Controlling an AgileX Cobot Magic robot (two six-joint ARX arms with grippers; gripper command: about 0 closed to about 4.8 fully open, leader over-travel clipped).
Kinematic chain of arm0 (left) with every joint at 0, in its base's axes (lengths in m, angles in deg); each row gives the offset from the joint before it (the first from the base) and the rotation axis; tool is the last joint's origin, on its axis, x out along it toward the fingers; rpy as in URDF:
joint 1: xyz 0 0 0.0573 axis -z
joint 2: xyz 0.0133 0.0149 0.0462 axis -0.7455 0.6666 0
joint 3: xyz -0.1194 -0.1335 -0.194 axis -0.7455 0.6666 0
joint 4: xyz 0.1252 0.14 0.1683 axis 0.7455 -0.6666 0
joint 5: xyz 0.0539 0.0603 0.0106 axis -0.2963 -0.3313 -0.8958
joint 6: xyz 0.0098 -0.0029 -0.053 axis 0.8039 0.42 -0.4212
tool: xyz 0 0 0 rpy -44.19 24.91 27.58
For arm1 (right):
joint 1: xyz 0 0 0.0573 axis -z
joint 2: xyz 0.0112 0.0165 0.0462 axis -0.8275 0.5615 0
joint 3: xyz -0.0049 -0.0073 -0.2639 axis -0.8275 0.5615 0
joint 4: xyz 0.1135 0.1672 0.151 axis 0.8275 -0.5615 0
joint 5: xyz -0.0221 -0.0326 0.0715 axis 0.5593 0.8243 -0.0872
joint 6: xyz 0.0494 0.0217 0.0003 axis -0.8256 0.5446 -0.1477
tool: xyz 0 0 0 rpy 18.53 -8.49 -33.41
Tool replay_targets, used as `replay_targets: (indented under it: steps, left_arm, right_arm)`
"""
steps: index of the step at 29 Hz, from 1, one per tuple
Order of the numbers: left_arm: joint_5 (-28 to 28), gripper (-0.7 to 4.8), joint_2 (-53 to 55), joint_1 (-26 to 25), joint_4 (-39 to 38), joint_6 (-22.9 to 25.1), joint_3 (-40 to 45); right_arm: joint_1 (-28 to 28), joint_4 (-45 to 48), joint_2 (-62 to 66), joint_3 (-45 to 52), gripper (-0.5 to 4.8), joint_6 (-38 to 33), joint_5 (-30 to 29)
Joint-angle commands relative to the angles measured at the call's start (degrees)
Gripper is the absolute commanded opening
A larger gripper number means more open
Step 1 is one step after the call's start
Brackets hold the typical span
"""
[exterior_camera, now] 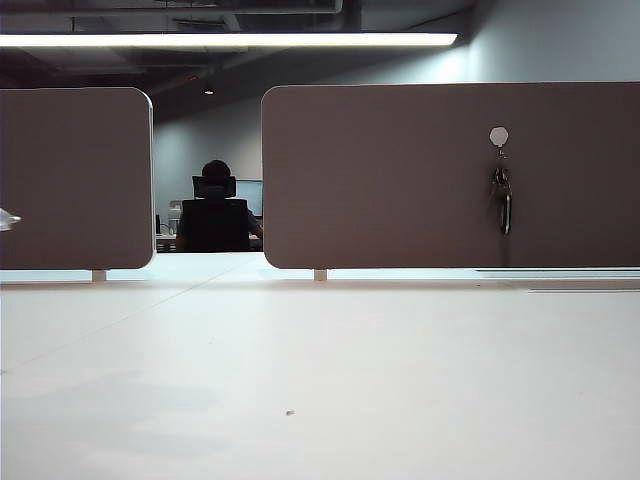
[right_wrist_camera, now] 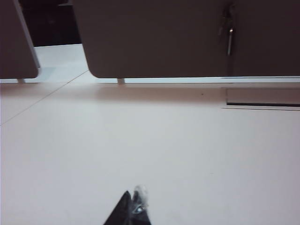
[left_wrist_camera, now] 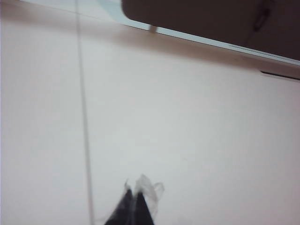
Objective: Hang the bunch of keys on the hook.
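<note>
The keys (exterior_camera: 502, 203) hang from the hook (exterior_camera: 499, 137) on the right brown panel (exterior_camera: 400, 180), dangling flat against it above the desk (exterior_camera: 320, 380). In the exterior view the bunch is dark and small; single keys cannot be told apart. Neither arm shows there.

The left fingers (left_wrist_camera: 132, 206) are pressed together, holding nothing, with only their dark tips and some clear wrapping in view at the frame's edge. The keys (left_wrist_camera: 262, 18) lie far ahead of them, cut off and blurred.

The right fingers (right_wrist_camera: 132, 208) are likewise closed and empty, only their tips visible, over bare desk. The keys (right_wrist_camera: 228, 33) hang well ahead of them on the panel; the hook itself is above the right wrist view.
</note>
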Motion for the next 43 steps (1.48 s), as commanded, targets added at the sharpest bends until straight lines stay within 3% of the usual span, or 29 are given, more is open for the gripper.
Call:
replay_targets:
  steps: [1, 7, 13, 21, 30, 33, 36, 43]
  left_arm:
    - [1.9, -0.05, -0.9, -4.9, 0.2, -0.1, 0.0]
    - [1.4, -0.05, -7.7, -13.2, -0.9, -0.1, 0.0]
    - [1.4, -0.05, -11.9, -17.5, 1.2, -0.1, -0.1]
    - [1.4, -0.05, -11.9, -17.7, 0.7, -0.1, -0.1]
    - [1.4, -0.05, -11.9, -17.7, 0.6, 0.2, -0.1]
    - [-1.9, -0.05, -11.9, -17.7, 0.8, 6.3, -0.1]
    - [-4.2, -0.05, -11.9, -17.7, 0.8, 9.5, -0.1]
    - [-3.7, -0.05, -11.9, -17.7, 0.3, 9.6, -0.1]
  right_arm:
    - [0.2, 0.7, 0.0, 0.3, -0.04, 0.2, 2.6]
    - [0.1, 0.7, 0.0, 0.3, -0.04, 0.2, 2.9]
    - [0.1, 2.6, 0.0, 0.3, -0.04, 0.2, 6.3]
    - [0.9, 5.5, 0.0, 0.3, -0.04, 5.7, 8.4]
    - [4.6, 7.4, 0.0, 0.2, -0.04, 6.0, 8.4]
    - [5.7, 4.6, 0.0, 0.2, -0.04, 4.5, 4.5]
    - [5.5, 2.6, 0.0, 0.2, -0.04, 4.8, 4.7]
    - [5.5, 2.4, 0.0, 0.2, 0.00, 4.9, 5.8]
